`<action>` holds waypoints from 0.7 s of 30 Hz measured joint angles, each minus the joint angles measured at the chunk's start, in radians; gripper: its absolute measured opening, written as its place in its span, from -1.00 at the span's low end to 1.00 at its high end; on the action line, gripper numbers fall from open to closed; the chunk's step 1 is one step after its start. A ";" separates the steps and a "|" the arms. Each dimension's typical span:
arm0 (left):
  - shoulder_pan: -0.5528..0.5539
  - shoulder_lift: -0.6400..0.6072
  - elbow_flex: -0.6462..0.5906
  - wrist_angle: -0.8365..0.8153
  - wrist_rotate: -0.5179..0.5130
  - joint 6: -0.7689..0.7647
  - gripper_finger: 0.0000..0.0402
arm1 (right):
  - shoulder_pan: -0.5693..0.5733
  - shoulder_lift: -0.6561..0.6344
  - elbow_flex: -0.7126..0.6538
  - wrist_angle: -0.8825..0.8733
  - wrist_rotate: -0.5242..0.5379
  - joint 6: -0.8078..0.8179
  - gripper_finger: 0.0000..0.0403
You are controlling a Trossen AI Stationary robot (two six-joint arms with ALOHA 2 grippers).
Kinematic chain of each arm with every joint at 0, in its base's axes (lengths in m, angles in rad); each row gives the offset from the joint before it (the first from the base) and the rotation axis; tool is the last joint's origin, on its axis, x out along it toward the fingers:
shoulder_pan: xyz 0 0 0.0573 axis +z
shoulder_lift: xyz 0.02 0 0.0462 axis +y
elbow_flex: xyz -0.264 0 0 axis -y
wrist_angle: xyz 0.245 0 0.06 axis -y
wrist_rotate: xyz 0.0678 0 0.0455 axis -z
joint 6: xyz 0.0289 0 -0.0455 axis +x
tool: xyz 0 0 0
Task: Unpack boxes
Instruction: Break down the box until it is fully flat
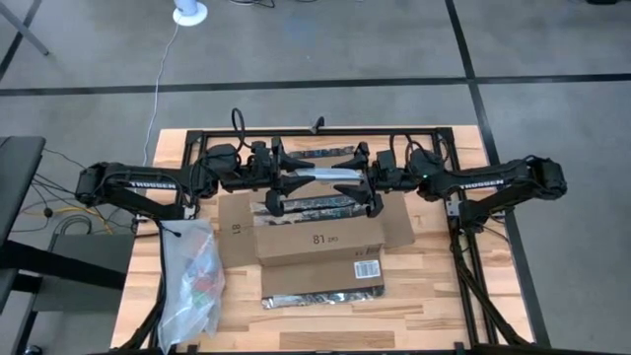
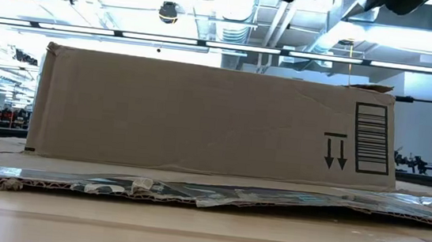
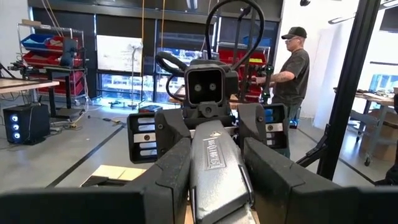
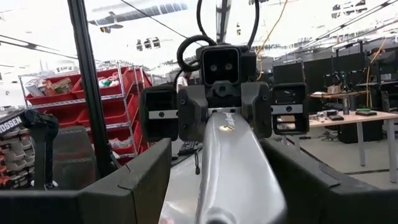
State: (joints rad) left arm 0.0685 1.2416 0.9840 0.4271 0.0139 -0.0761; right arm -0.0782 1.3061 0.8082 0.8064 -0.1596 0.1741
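Note:
The brown cardboard box (image 1: 317,243) stands on the table with its flaps spread out flat, "81" printed on top; the low view shows its long side (image 2: 216,121). Above its far part a silver-grey utility knife (image 1: 320,176) hangs level between my two grippers. My left gripper (image 1: 288,181) is shut on the knife's left end and my right gripper (image 1: 357,177) on its right end, the two facing each other. Each wrist view looks along the knife (image 3: 214,168) (image 4: 236,168) to the other gripper. My left gripper pinches the knife's left end (image 3: 214,186) between its two fingers (image 3: 171,174), coming level from the table's left, fingers along the knife. The knife is lifted clear of the box and stretches level to the other gripper. My right gripper pinches the knife's right end (image 4: 239,193) between its two fingers (image 4: 146,177), coming level from the table's right, fingers along the knife. The far end (image 4: 224,121) sits in the left gripper; the knife is clear of the box.
A clear plastic bag (image 1: 192,281) with colourful contents lies at the table's near left. A strip of dark printed tape (image 1: 320,299) runs along the near flap's edge. A person (image 3: 292,74) stands in the room beyond the table.

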 joint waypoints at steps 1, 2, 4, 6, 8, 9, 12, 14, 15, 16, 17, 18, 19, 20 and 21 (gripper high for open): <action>0.000 0.001 0.000 -0.004 0.000 -0.002 -0.46 | -0.002 0.005 0.002 -0.003 0.000 0.000 0.13; 0.000 0.003 -0.001 -0.009 0.000 -0.004 -0.46 | -0.002 0.011 0.005 -0.007 -0.001 0.000 0.13; 0.000 0.006 -0.002 0.002 0.000 -0.005 -0.46 | -0.001 0.021 0.018 -0.002 -0.001 -0.001 0.13; 0.000 0.006 -0.001 0.006 0.000 -0.008 -0.46 | -0.001 0.022 0.026 -0.003 -0.001 0.000 0.13; 0.000 0.006 -0.001 0.004 0.000 -0.008 -0.46 | -0.001 0.022 0.030 -0.010 -0.001 -0.004 0.13; 0.000 0.006 -0.001 0.005 0.000 -0.009 -0.46 | -0.001 0.023 0.032 -0.009 -0.001 -0.008 0.13; 0.000 0.011 -0.001 -0.008 0.001 -0.009 -0.46 | -0.001 0.026 0.031 -0.017 -0.002 -0.010 0.13; 0.000 0.011 -0.001 -0.002 0.001 -0.010 -0.46 | 0.000 0.025 0.032 -0.021 -0.001 -0.008 0.11; 0.000 0.011 -0.001 -0.003 0.001 -0.010 -0.46 | 0.000 0.025 0.032 -0.027 -0.001 -0.007 0.09; 0.000 0.011 -0.001 -0.003 0.000 -0.010 -0.46 | 0.000 0.025 0.032 -0.030 -0.001 -0.007 0.05; 0.000 0.011 -0.001 -0.005 0.002 -0.010 -0.46 | 0.000 0.025 0.032 -0.032 -0.001 -0.007 0.02; 0.000 0.011 -0.001 -0.004 0.003 -0.010 -0.46 | 0.000 0.025 0.032 -0.030 -0.001 -0.007 -0.03; 0.000 0.011 -0.001 -0.004 0.003 -0.010 -0.46 | -0.001 0.025 0.032 -0.030 -0.001 -0.007 -0.08; 0.000 0.011 -0.001 -0.004 0.005 -0.010 -0.46 | -0.001 0.025 0.032 -0.030 -0.001 -0.008 -0.14; 0.000 0.011 -0.001 -0.004 0.006 -0.010 -0.46 | -0.001 0.025 0.032 -0.031 0.000 -0.008 -0.20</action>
State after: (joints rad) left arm 0.0685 1.2522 0.9829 0.4235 0.0195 -0.0865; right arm -0.0792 1.3315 0.8402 0.7750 -0.1600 0.1665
